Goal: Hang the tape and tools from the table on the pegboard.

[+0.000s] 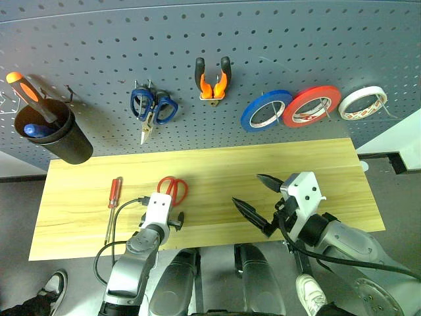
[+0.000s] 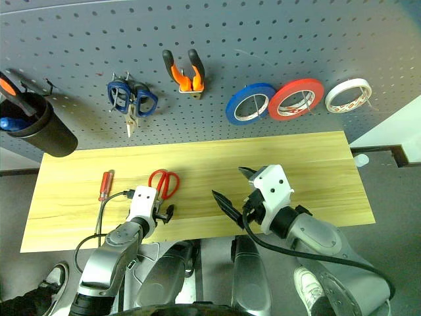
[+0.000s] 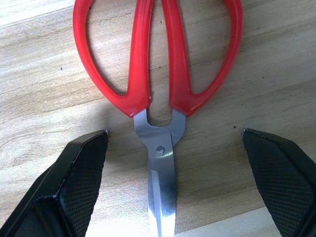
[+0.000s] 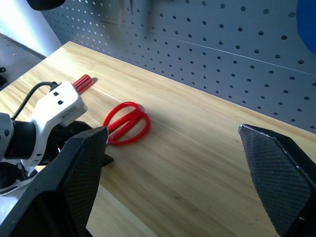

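The large dark grey perforated pegboard filled the scene from nine through twelve to three o'clock, and no brand, label or readable writing showed on anything but the printed inner cores of the tape rolls. Below it lay the long light yellow wooden table with visible grain.

At ten o'clock on the board hung a black round cup holding a bigger screwdriver with an orange-and-black handle and something blue. At two o'clock three rolls hung in a row on hooks: a blue tape roll, a red tape roll overlapping its edge, and at the far end the thin whitish see-through ring of tape. At twelve o'clock hung the pliers with orange-and-black handles, handles up, and just toward eleven the scissors with blue handles, blades down.

On the table at seven o'clock lay the scissors with red handles, handles toward the board. The left gripper was down at the table around their blades with its black fingers spread wide on either side, grasping nothing. Beside it, toward eight o'clock, lay the small screwdriver with a red handle, nothing standing between.

At five o'clock the right gripper hung above the table's near edge, its fingers released and wide apart, empty.
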Tool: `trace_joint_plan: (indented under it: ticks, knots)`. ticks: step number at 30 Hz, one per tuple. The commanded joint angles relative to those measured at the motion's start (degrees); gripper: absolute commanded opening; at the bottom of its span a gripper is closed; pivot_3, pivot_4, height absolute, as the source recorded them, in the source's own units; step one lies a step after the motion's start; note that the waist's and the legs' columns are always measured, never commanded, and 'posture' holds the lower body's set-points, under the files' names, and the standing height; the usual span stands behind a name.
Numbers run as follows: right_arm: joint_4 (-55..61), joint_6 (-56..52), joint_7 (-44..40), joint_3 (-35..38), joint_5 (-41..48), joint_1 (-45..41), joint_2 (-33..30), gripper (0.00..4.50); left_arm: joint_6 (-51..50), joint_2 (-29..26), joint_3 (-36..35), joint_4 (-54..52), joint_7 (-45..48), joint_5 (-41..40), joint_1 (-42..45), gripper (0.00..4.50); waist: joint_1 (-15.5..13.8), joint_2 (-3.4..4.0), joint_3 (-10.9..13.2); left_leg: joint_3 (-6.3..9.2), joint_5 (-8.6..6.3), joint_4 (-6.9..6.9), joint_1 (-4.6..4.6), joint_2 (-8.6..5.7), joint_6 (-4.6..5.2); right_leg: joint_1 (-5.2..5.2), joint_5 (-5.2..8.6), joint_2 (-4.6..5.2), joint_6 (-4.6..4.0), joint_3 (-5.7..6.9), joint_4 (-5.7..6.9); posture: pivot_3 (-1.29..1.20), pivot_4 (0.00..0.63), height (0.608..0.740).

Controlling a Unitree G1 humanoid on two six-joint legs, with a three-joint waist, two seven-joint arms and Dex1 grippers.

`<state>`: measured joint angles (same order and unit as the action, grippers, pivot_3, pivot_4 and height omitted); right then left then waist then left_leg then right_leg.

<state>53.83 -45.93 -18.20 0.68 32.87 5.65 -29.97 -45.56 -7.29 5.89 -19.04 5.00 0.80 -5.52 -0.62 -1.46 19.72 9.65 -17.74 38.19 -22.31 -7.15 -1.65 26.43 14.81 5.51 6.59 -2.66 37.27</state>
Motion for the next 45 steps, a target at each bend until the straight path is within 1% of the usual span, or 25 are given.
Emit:
trace_joint_plan:
  ticks: [1,2,4,5,9,10,12,25,33,37,41,45]
  knots:
    - [3.4,0.3,0.2,1.1,1.2,0.8,-0.3,4.50,-1.4,0.1,-0.7,1.2,-0.8,0.3,-1.9,3.62,0.0,0.00,0.0,0.00,0.00,0.00,0.00,0.00,0.00,0.00,0.00,0.00,0.00,0.00,0.00,-0.03,0.374,0.727]
    - [3.4,0.3,0.2,1.1,1.2,0.9,-0.4,4.50,-1.4,0.1,-0.7,1.2,-0.9,0.3,-1.9,3.40,0.0,0.00,0.0,0.00,0.00,0.00,0.00,0.00,0.00,0.00,0.00,0.00,0.00,0.00,0.00,-0.03,0.374,0.727]
    - [3.4,0.3,0.3,1.1,1.2,0.9,-0.4,4.50,-1.4,0.1,-0.7,1.3,-1.0,0.3,-1.8,2.70,0.0,0.00,0.0,0.00,0.00,0.00,0.00,0.00,0.00,0.00,0.00,0.00,0.00,0.00,0.00,-0.03,0.375,0.727]
    - [3.4,0.3,0.3,1.1,1.2,0.9,-0.4,4.50,-1.4,0.1,-0.7,1.4,-1.0,0.2,-1.8,2.46,0.0,0.00,0.0,0.00,0.00,0.00,0.01,0.00,0.00,-0.01,0.00,0.00,0.00,0.00,0.00,-0.03,0.375,0.727]
    - [3.5,0.3,0.6,1.1,1.2,0.9,-0.4,4.50,-1.4,0.0,-0.7,1.3,-0.8,0.1,-1.8,1.22,0.0,0.00,0.0,0.00,0.00,0.00,0.01,0.00,0.00,-0.01,0.00,0.00,0.00,-0.01,0.00,-0.03,0.374,0.727]
    - [3.5,0.3,0.6,1.0,1.2,0.9,-0.4,4.50,-1.4,0.0,-0.7,1.3,-0.8,0.1,-1.8,0.85,0.0,0.00,0.0,-0.01,0.00,0.00,0.01,0.00,0.00,-0.02,0.00,0.00,0.00,0.00,0.00,-0.03,0.374,0.727]
    - [3.5,0.4,0.7,1.0,1.2,0.9,-0.4,4.50,-1.4,0.0,-0.6,1.2,-0.8,0.1,-1.8,0.30,0.0,0.00,0.0,-0.01,0.00,0.00,0.01,0.00,0.00,-0.01,0.00,0.00,0.00,-0.01,0.00,-0.03,0.375,0.727]
    - [3.2,0.6,1.0,0.5,0.7,0.7,-0.5,4.50,-1.0,-0.5,0.3,0.9,-0.2,0.4,-2.0,0.26,0.0,0.00,0.0,-0.01,0.00,0.00,0.02,0.00,0.00,-0.02,0.00,0.00,0.00,-0.01,-0.01,-0.03,0.369,0.727]
    - [3.3,0.8,1.0,0.8,0.5,1.1,-0.5,4.50,3.5,-2.3,0.9,-3.1,0.9,0.3,-4.6,0.26,0.1,0.00,0.0,-0.01,0.00,-0.01,0.01,0.00,0.00,-0.01,0.00,0.00,0.00,-0.01,-0.03,-0.04,0.367,0.727]
    - [3.3,0.9,0.8,1.2,0.8,1.0,-0.6,4.50,6.7,-4.2,1.5,-5.3,1.6,1.1,-6.7,0.26,0.0,0.00,0.0,0.00,0.00,-0.02,0.00,0.01,0.00,0.00,0.00,0.00,0.00,-0.01,-0.04,-0.03,0.367,0.727]
    - [3.7,1.3,-0.7,2.8,2.6,1.3,-1.1,4.50,9.9,-4.8,1.5,-7.0,1.5,1.3,-8.1,0.26,0.0,0.00,0.0,0.00,-0.01,-0.01,-0.02,0.00,0.01,0.00,0.00,0.01,0.00,-0.01,-0.06,-0.03,0.365,0.727]
    - [4.3,1.8,-2.4,6.6,7.5,1.7,-1.0,4.50,13.0,-4.6,1.6,-8.2,2.2,0.8,-8.8,0.26,-0.1,0.00,0.0,0.00,-0.01,-0.02,-0.04,0.01,0.02,0.00,0.00,0.01,0.00,-0.01,-0.08,-0.03,0.363,0.727]
